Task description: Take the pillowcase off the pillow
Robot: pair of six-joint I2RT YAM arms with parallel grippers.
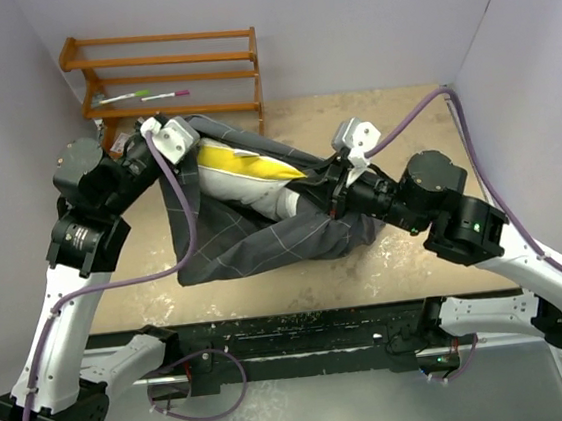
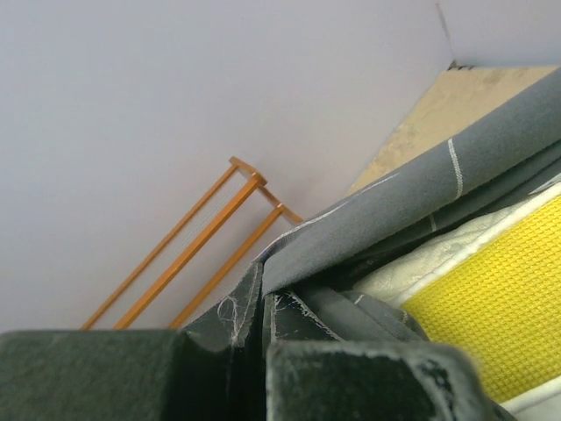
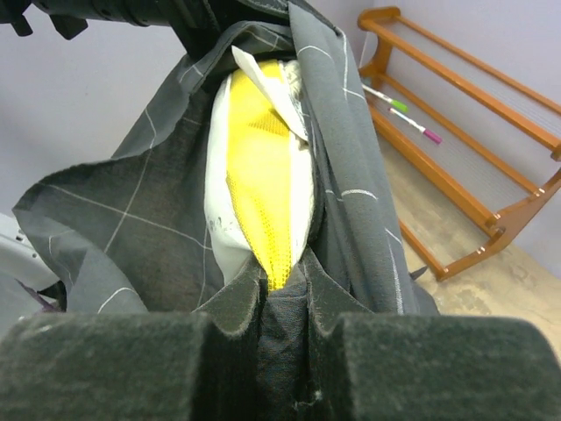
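The dark grey pillowcase [image 1: 254, 238] with pale grid lines hangs lifted between both arms over the table. The cream pillow [image 1: 247, 169] shows its yellow patch through the case's open mouth. My left gripper [image 1: 175, 139] is at the upper left; in its wrist view the gripper [image 2: 259, 307] is shut on an edge of the pillowcase [image 2: 421, 189], with the pillow [image 2: 491, 316] just to the right. My right gripper [image 1: 336, 177] is at the right end. In the right wrist view it [image 3: 285, 281] is shut on a fold of pillowcase [image 3: 131, 219], and the yellow tip of the pillow [image 3: 259, 175] meets its fingertips.
A wooden rack [image 1: 171, 71] stands at the back left against the wall, with two markers [image 1: 148, 96] on its shelf; it also shows as the rack [image 3: 473, 132] right of the cloth. Pale walls close in on three sides. The tan tabletop [image 1: 402, 117] lies beneath.
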